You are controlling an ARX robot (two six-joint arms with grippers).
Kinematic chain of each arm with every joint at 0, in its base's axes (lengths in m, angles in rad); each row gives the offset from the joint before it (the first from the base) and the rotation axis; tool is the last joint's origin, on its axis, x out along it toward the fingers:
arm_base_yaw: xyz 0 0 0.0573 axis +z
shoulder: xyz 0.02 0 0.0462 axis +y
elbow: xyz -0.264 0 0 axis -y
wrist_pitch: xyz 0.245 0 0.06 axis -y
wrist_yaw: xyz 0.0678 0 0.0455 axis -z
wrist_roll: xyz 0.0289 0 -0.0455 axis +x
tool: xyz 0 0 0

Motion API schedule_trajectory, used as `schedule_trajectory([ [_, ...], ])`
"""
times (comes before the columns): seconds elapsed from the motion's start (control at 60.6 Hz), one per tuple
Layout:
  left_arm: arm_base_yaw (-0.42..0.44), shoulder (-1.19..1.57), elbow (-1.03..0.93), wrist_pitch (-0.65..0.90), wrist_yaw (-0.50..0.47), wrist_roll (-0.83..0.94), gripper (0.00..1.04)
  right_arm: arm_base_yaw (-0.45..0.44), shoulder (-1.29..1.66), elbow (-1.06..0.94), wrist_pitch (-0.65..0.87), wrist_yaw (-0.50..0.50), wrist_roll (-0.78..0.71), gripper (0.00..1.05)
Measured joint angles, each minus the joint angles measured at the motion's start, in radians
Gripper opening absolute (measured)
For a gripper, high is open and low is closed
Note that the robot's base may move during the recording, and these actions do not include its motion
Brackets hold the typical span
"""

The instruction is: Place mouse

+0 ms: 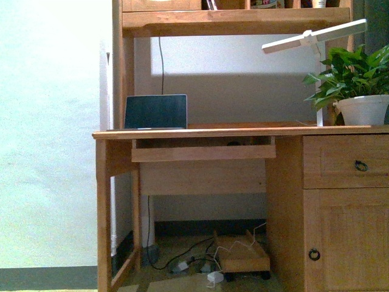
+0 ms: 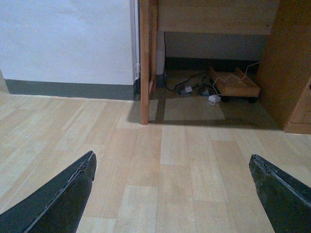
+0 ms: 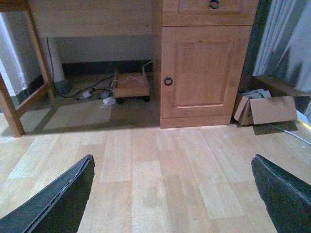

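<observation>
No mouse can be made out in any view. A small dark shape (image 1: 233, 143) sits in the gap above the desk's pull-out tray (image 1: 203, 152), too small to identify. Neither arm appears in the front view. In the left wrist view my left gripper (image 2: 172, 158) is open over bare wooden floor, with nothing between its black fingers (image 2: 73, 189). The right wrist view has my right gripper (image 3: 172, 158) open as well, over the floor in front of the cabinet door (image 3: 201, 73), holding nothing.
A wooden desk (image 1: 243, 131) carries an open laptop (image 1: 155, 112) at its left, a white lamp (image 1: 316, 36) and a potted plant (image 1: 364, 109) at its right. Below lie cables and a wheeled wooden stand (image 2: 233, 85). A cardboard box (image 3: 265, 109) lies beside the cabinet.
</observation>
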Motion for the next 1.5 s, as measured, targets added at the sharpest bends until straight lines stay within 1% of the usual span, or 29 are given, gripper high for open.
schedule_trajectory([
  [1.5, 0.0, 0.0, 0.0, 0.0, 0.0, 0.0, 0.97, 0.0, 0.0, 0.0, 0.0, 0.0, 0.0, 0.97],
])
